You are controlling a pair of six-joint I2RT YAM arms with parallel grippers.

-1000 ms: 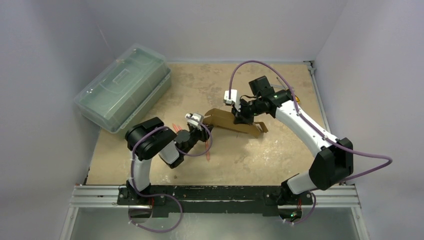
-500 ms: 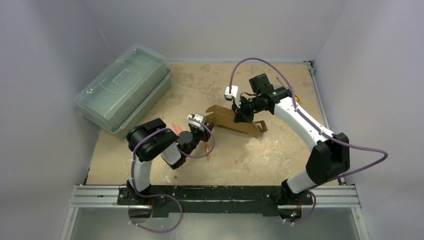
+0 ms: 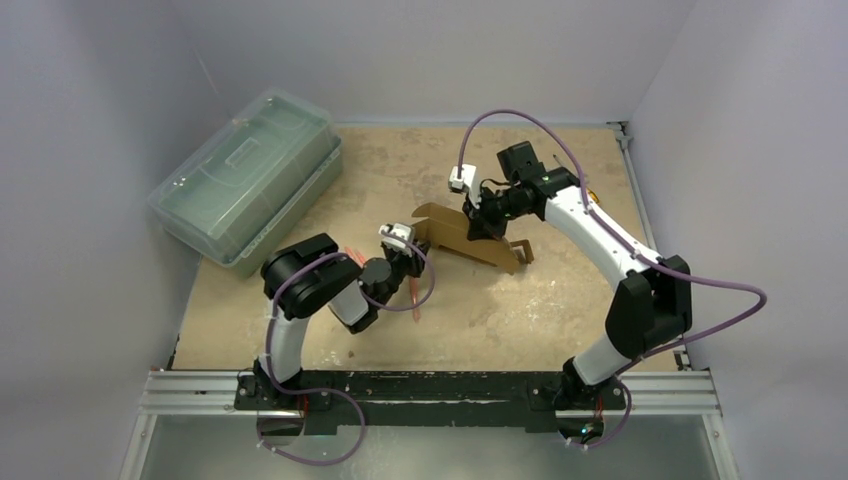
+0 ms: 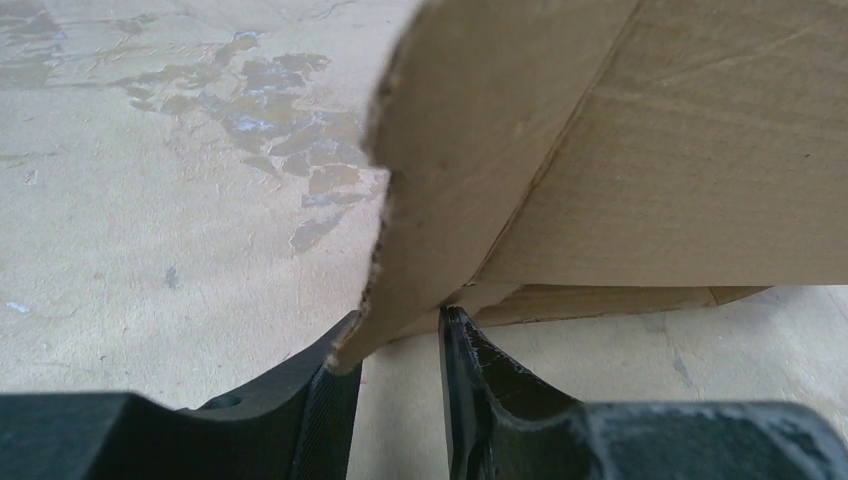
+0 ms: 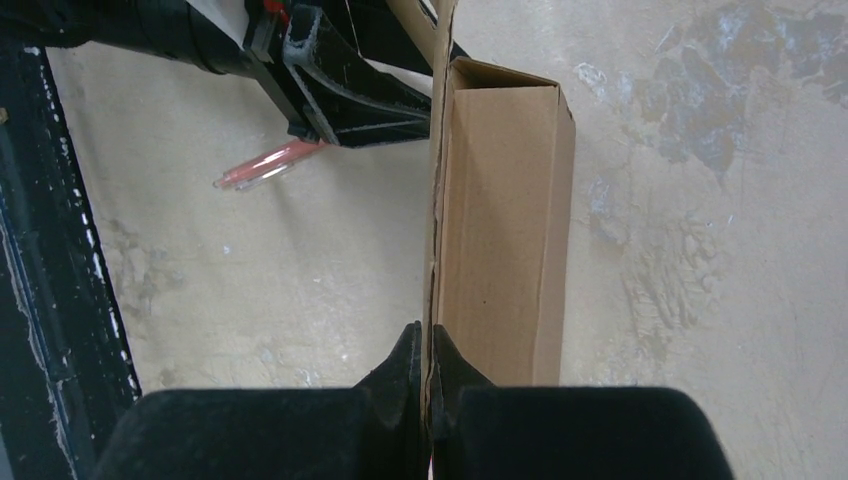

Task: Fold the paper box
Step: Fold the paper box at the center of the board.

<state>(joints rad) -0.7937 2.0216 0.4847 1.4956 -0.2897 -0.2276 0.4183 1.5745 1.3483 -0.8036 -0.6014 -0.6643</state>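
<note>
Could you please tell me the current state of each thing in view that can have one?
paper box: partly folded into a tube, end flaps not yet closed.
right gripper: shut on an edge panel of the paper box.
left gripper: open, with a flap's corner at its fingertips, not clamped.
green case: lid closed.

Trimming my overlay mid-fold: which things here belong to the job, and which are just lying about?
In the job: paper box, right gripper pinching its panel, left gripper open around a flap.
Lying about: green plastic case, pink pen-like sticks on the table.
</note>
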